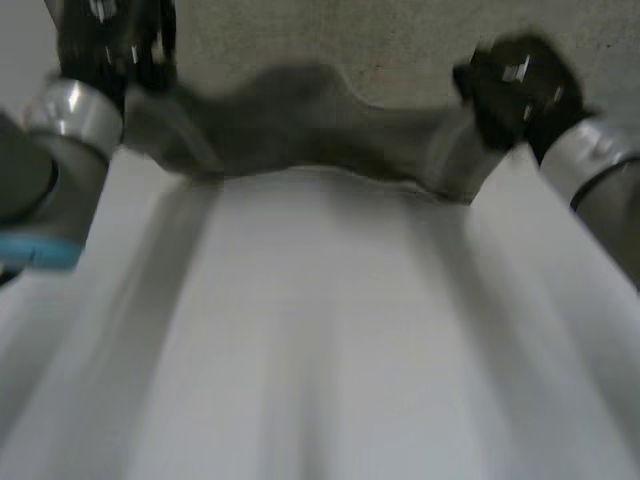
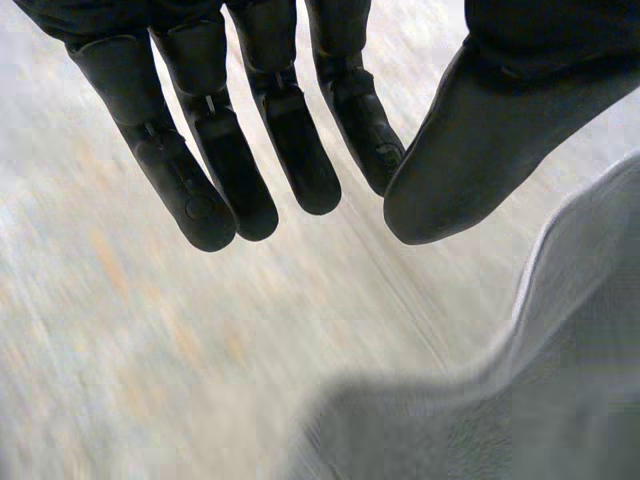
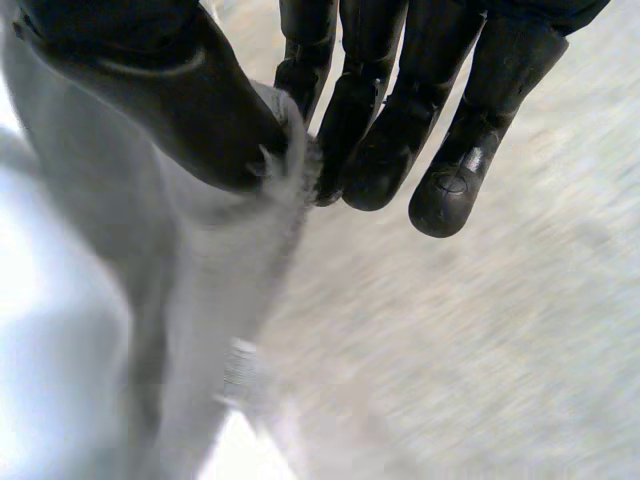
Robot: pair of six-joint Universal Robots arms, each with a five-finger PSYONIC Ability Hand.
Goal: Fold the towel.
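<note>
Head view shows the towel (image 1: pixel 330 330) hanging grey between your two hands, the white tabletop sloping down toward the camera, with the speckled wall (image 1: pixel 400 40) beyond it. Your right hand (image 3: pixel 400 120) is clamped on the towel: its wrist view shows the thumb pressing a bunched bit of the edge against the fingers. Your left hand (image 2: pixel 290 140) is not gripping. Its fingers are straight, the thumb's tip meets the nearest one's tip, and nothing lies between. The towel runs just beside that thumb, and I cannot tell whether it touches.

You look to be swinging the towel through the air to spread it. Before you lay it down, pinch the left side, or the towel will likely sag and land skewed. Then move both hands together and level.
</note>
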